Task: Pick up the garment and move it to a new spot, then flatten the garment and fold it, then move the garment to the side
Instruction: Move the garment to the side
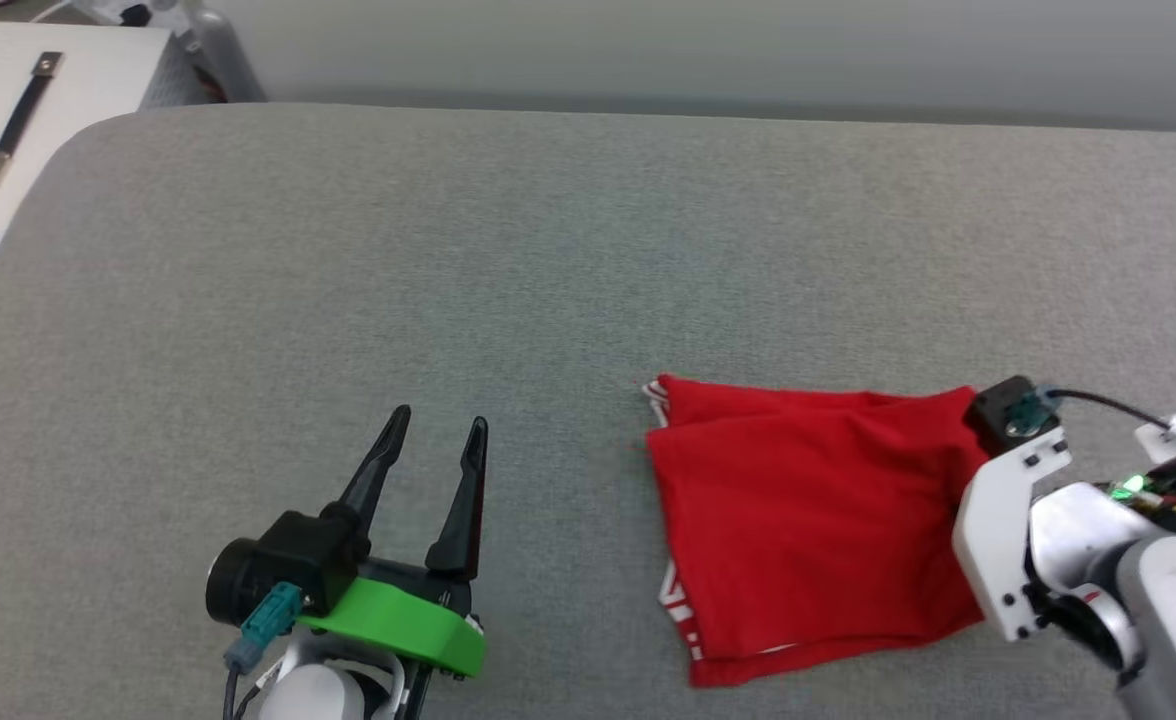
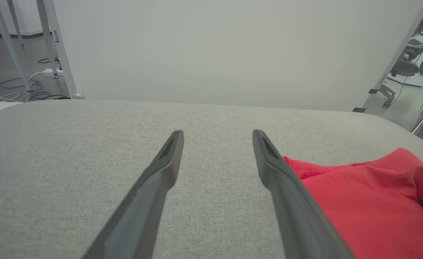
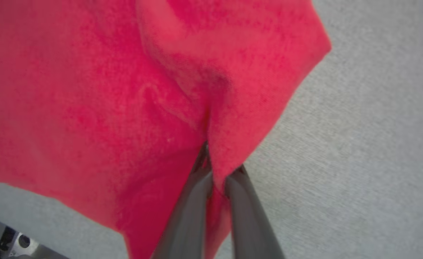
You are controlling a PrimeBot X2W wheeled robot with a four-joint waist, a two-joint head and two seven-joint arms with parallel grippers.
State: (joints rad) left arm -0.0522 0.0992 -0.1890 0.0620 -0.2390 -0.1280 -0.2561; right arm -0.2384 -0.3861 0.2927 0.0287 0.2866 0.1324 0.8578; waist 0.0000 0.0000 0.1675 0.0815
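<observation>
**A:** Entry one, the garment?

**B:** We list the garment: red and folded into a rough rectangle. It lies on the grey bench, near the front edge on our right. Red-white striped trim shows along its left edge.

**A:** Entry two, the right claw?

**B:** We list the right claw as clamped on the garment at its right edge. A ridge of red fabric is pinched between the two fingers.

**A:** Entry three, the left claw?

**B:** We list the left claw as spread wide and holding nothing. It sits over bare bench to the left of the garment, apart from it.

**A:** Sundries?

**B:** One white case with a black handle, beyond the bench's far left corner.
</observation>
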